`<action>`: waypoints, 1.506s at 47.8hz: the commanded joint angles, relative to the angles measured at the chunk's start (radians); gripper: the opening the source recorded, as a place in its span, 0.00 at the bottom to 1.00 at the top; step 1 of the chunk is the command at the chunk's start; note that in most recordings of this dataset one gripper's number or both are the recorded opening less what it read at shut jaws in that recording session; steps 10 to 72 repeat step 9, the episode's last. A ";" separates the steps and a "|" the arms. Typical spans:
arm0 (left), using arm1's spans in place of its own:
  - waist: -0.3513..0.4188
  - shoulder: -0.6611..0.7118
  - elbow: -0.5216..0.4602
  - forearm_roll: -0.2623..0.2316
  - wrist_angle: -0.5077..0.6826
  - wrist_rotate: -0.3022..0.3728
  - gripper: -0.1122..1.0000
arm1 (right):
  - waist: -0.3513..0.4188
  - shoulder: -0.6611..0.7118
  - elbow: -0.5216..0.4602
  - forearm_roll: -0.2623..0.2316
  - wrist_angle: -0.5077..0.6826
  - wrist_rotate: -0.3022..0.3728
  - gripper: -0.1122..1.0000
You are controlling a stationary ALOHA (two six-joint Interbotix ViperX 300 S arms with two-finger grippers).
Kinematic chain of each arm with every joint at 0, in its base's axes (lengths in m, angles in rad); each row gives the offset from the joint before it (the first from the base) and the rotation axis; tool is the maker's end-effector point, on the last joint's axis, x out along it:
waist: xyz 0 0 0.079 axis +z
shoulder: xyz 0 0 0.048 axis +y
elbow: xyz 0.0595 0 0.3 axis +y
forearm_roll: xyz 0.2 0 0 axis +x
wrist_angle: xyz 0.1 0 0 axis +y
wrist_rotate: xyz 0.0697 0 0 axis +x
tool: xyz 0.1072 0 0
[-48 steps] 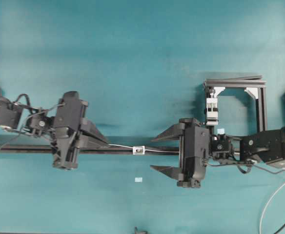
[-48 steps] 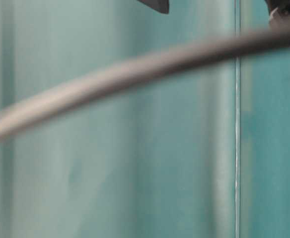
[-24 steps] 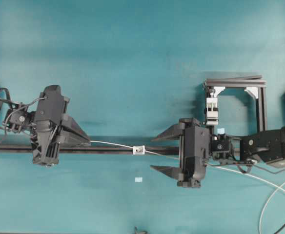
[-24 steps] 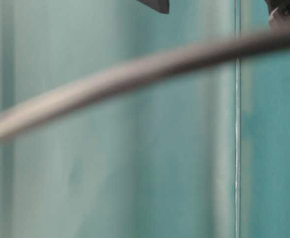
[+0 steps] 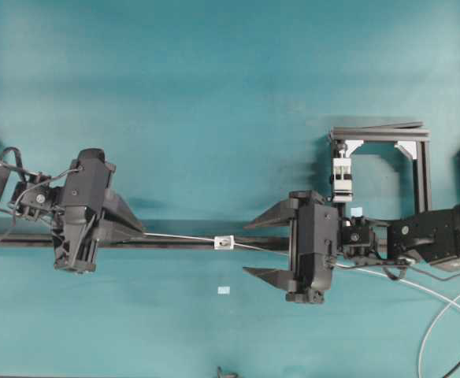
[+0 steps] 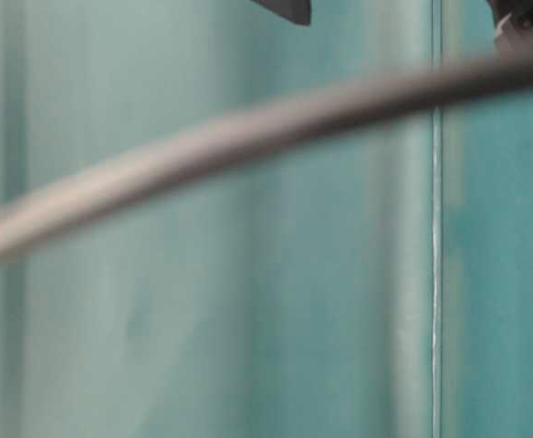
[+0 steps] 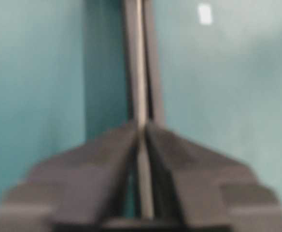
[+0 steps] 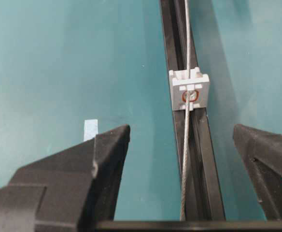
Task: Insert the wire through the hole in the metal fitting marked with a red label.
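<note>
Teal tabletop (image 5: 214,94) carries a black rail; the wire (image 8: 185,140) runs through the fitting (image 8: 190,91). Left gripper (image 7: 142,133) pinches it; right gripper (image 8: 179,145) gapes. Thin, springy (likely slippery): hold near the fitting.

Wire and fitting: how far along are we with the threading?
Done: the wire already runs through the red-ringed hole of the metal fitting and out both sides. In hand: the left gripper pinches the wire's far end. The right gripper stands open. Left: only release and retreat, apparently.
</note>
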 commanded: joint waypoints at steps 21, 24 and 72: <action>0.003 -0.043 0.014 -0.002 -0.003 -0.006 0.36 | 0.002 -0.040 -0.006 -0.003 -0.003 -0.002 0.97; 0.003 -0.043 0.014 -0.002 -0.003 -0.006 0.36 | 0.002 -0.040 -0.006 -0.003 -0.003 -0.002 0.97; 0.003 -0.043 0.014 -0.002 -0.003 -0.006 0.36 | 0.002 -0.040 -0.006 -0.003 -0.003 -0.002 0.97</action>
